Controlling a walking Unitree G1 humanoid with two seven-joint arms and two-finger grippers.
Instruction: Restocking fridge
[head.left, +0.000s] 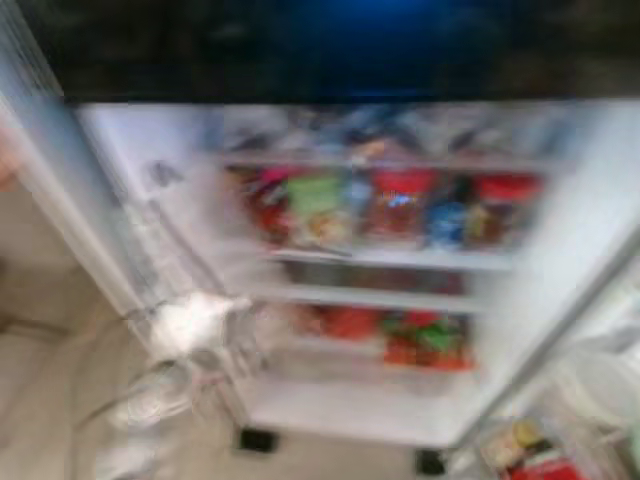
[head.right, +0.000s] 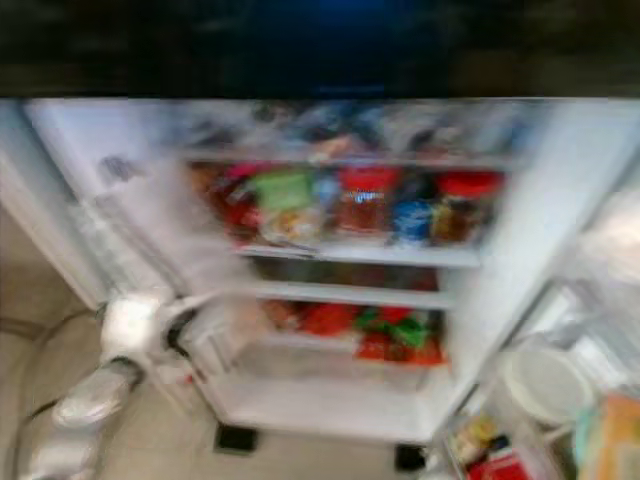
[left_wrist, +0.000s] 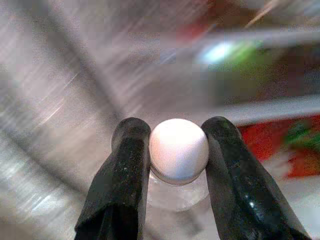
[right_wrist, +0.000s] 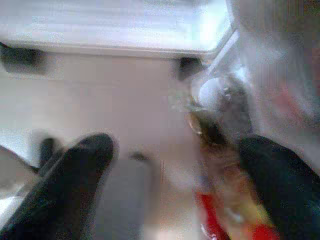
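Observation:
The pictures are blurred. An open fridge (head.left: 150, 150) stands before me, and its shelves (head.left: 380, 258) hold red, green and blue packets (head.left: 400, 205). My left gripper (left_wrist: 176, 131) is shut on the white cap of a clear bottle (left_wrist: 178, 152). In the eye views that gripper (head.left: 238, 328) is at the lower left of the fridge interior, near the bottom shelves. My right gripper (right_wrist: 175, 175) hangs low with its fingers open and nothing between them, above the floor by the fridge's base.
The right fridge door stands open, and its bins (head.right: 545, 385) hold a white round container and jars. The left door (head.left: 60, 190) is open too. Black feet (head.left: 257, 438) stand under the fridge on beige floor (head.left: 40, 380). A cable lies at the left.

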